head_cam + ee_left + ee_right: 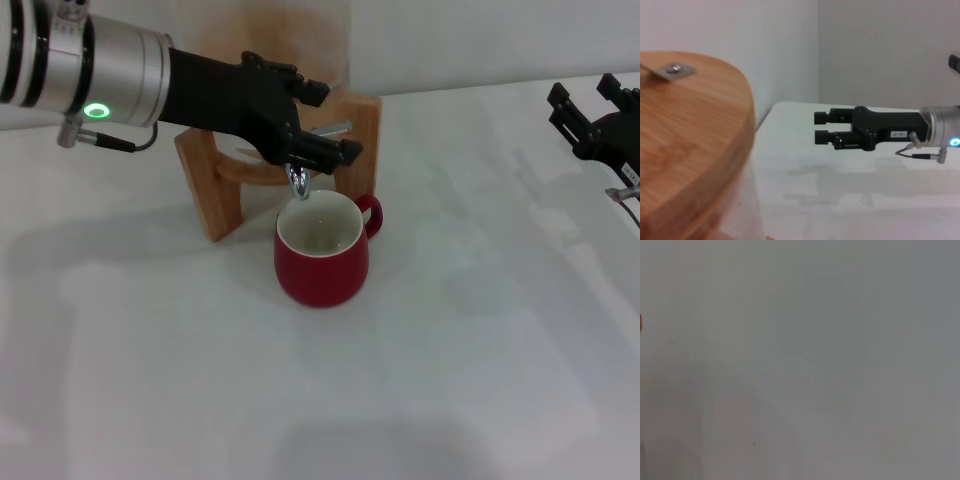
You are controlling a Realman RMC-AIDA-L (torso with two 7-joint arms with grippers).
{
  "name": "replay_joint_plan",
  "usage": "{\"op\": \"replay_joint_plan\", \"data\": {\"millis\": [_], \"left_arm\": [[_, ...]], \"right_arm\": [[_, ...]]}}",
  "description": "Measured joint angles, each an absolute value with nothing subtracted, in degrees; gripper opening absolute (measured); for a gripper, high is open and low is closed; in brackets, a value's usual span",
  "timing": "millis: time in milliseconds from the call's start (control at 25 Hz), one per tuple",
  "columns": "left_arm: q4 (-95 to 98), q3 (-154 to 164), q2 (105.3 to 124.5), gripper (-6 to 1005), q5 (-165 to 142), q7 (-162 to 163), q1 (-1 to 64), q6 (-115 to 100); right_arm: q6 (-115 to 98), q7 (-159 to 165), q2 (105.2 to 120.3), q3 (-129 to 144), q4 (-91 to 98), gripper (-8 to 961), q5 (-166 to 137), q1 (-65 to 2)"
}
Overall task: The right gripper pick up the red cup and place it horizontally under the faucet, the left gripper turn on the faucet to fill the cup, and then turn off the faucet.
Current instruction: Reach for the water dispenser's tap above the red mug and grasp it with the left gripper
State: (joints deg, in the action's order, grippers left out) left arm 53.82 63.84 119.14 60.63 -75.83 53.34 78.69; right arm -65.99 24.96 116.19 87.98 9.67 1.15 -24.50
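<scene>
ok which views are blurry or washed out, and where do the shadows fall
Head view: fairly sharp; soft shadows spread on the table left of and below the red cup. Left wrist view: the near wooden stand is out of focus, the far right gripper crisp. Right wrist view: featureless grey haze, nothing resolved.

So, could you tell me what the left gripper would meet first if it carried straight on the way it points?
Probably the faucet: the left gripper already sits at its lever. Depth is unclear.
</scene>
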Motion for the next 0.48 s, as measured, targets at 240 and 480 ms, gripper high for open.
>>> {"op": "replay_joint_plan", "data": {"millis": [240, 480], "left_arm": [[53.78, 66.54, 119.18, 840, 60.36, -75.14, 53.24, 78.05], [53.78, 67.38, 119.18, 840, 60.13, -75.0, 53.71, 77.92]], "right_arm": [[-66.66, 24.96, 116.19, 87.98, 9.75, 683, 1.2, -23.98], [-66.75, 24.96, 116.19, 87.98, 9.76, 683, 1.23, -23.84]]}}
